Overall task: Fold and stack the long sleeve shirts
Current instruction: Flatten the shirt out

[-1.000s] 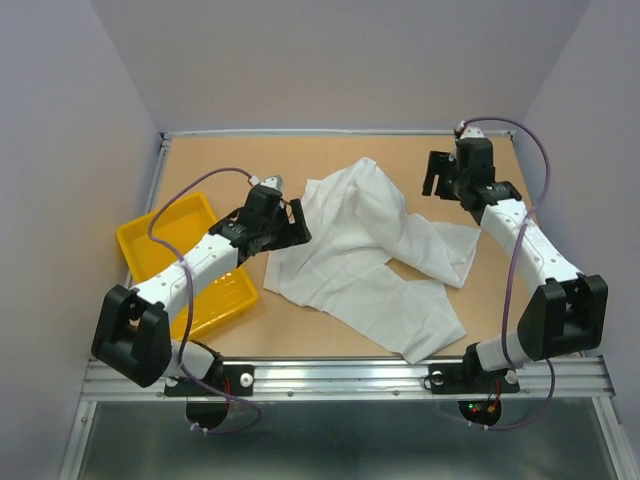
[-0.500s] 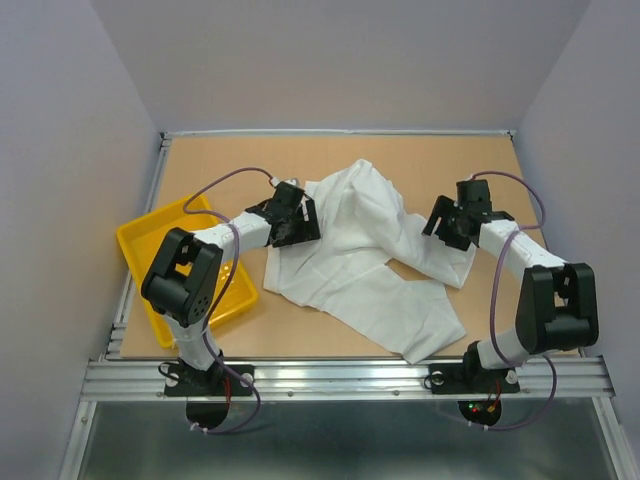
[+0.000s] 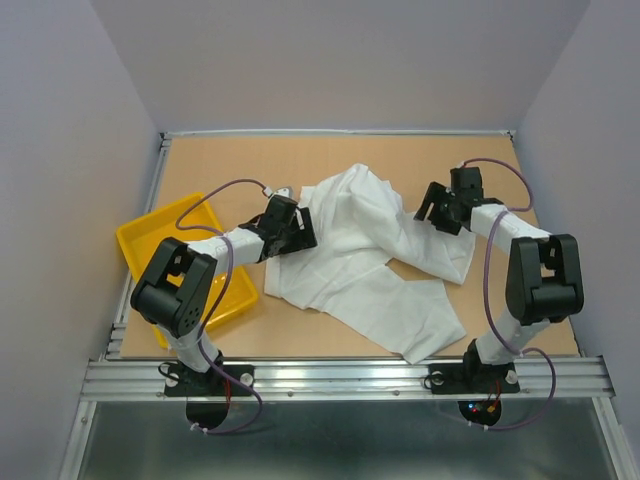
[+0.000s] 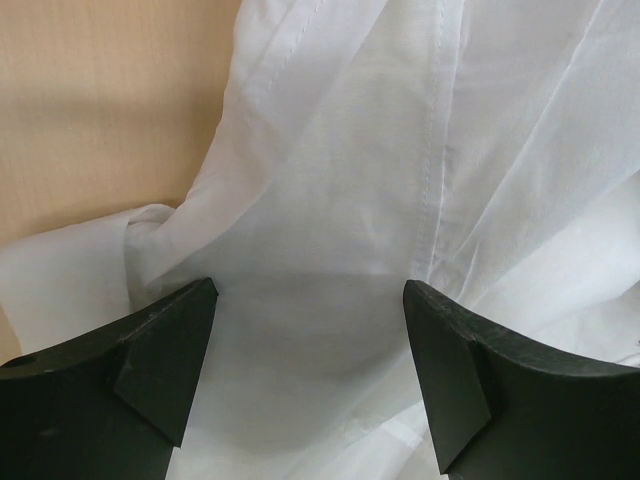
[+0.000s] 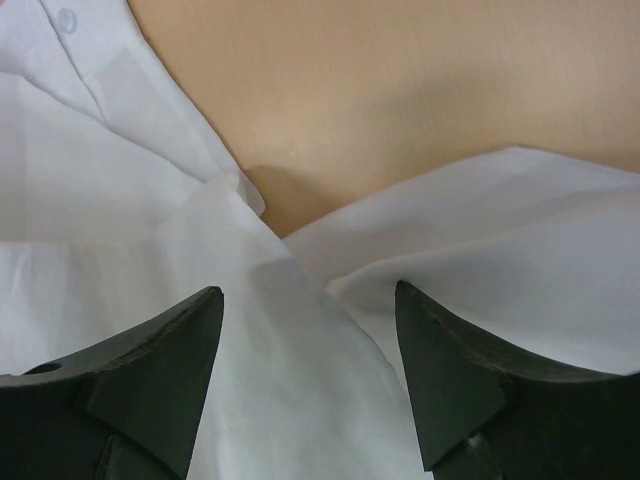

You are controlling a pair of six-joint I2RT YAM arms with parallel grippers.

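Leftmost: yellow tray [image 3: 146,238] at the left edge of the table [image 3: 230,160], set askew to the table's sides. The left arm crosses over its right part.

Next, left gripper [image 3: 300,228]. It sits low at the left border of the shirt [image 3: 350,255], pointing right toward the cloth. Jaws stand wide apart and clamp nothing. In the wrist view both fingers [image 4: 160,350] frame plain white fabric, with a stitched seam running down between them. A soft shadow lies on the cloth between the tips. Bare wood shows at upper left of that view. Cannot tell whether the tips touch the cloth or hang just over it.

Centre: one white shirt, unfolded and rumpled, lying flat on the table. It spreads from the far middle down toward the near edge, right of centre. A bunched ridge runs along its far part. A broad panel reaches the near right. Another strip runs out to the right, with a small wedge of bare table between the two.

Right: right gripper [image 3: 432,212] over the shirt's far right part, pointing left and down. Jaws parted, gripping nothing. Its wrist view shows two layers of cloth meeting in a V between the fingers [image 5: 150,370], with wood beyond. A small button [image 5: 67,20] sits on a placket at the top left corner. Contact with the cloth is not clear here either.
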